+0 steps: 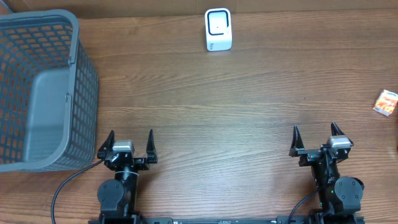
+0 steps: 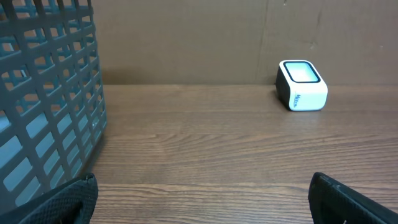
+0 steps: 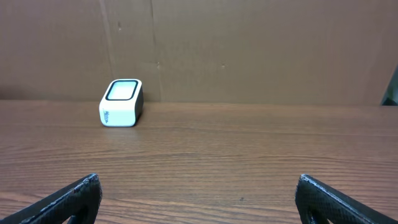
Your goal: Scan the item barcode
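Note:
A small orange and white packet, the item (image 1: 386, 102), lies at the table's far right edge, seen only from overhead. The white barcode scanner (image 1: 218, 30) stands at the back centre, its window facing up; it shows as well in the left wrist view (image 2: 301, 85) and the right wrist view (image 3: 122, 102). My left gripper (image 1: 130, 145) rests open at the front left with nothing between its fingers (image 2: 74, 199). My right gripper (image 1: 316, 138) rests open at the front right, also empty, well short of the item.
A grey mesh basket (image 1: 78, 87) fills the left side of the table, close beside my left gripper, and appears empty. Bare wooden table (image 1: 224, 112) spreads between the arms and the scanner. A brown wall (image 3: 249, 50) backs the table.

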